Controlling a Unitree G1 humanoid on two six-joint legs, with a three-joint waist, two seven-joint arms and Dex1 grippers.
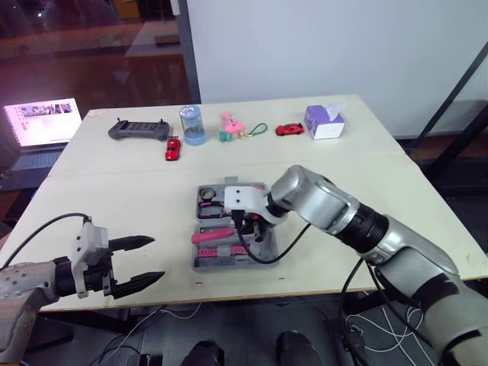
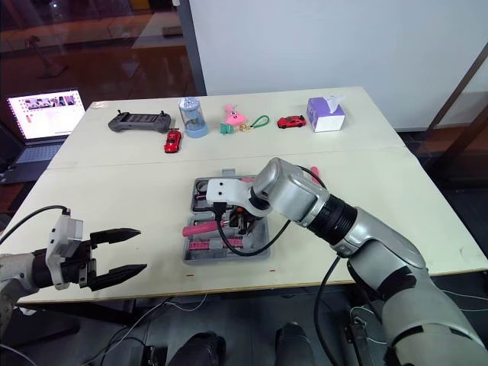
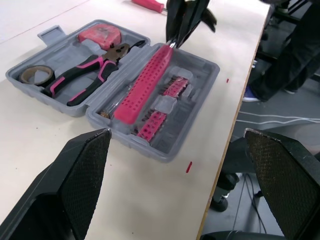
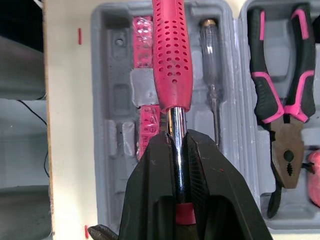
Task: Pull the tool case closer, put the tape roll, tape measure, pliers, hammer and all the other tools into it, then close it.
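Clenches the right end effector (image 4: 175, 137) on the hammer (image 4: 172, 55), both black fingers pressed against the chrome shaft just behind the pink perforated grip. Holds that grip slantwise over the near half of the tool case (image 1: 229, 267), butt end reaching the case's left wall. Cannot tell whether resting in the tray or just above it.

Holds the left end effector (image 1: 156, 258) released, fingers spread wide and grasping nothing, at the front left corner of the worktop (image 1: 114, 198), well apart from the case.

Open and flat near the worktop's front edge: the grey case, both halves facing up. In the far half, each in its own recess: tape roll (image 3: 36, 75), pliers (image 3: 87, 75) with black-and-pink handles, red tape measure (image 3: 100, 34). In the near half, just beside the hammer grip: a clear-handled screwdriver (image 4: 212, 75) and rows of pink bits (image 4: 142, 40).

Along the far side of the worktop, well apart from the case: dark game controller (image 1: 139, 130), red toy car (image 1: 173, 148), bluish jar (image 1: 193, 124), pink toy (image 1: 229, 122), green loop (image 1: 259, 130), second red car (image 1: 290, 129), purple tissue box (image 1: 325, 122). Beyond the left edge, an open laptop (image 1: 42, 122) with a lit screen.
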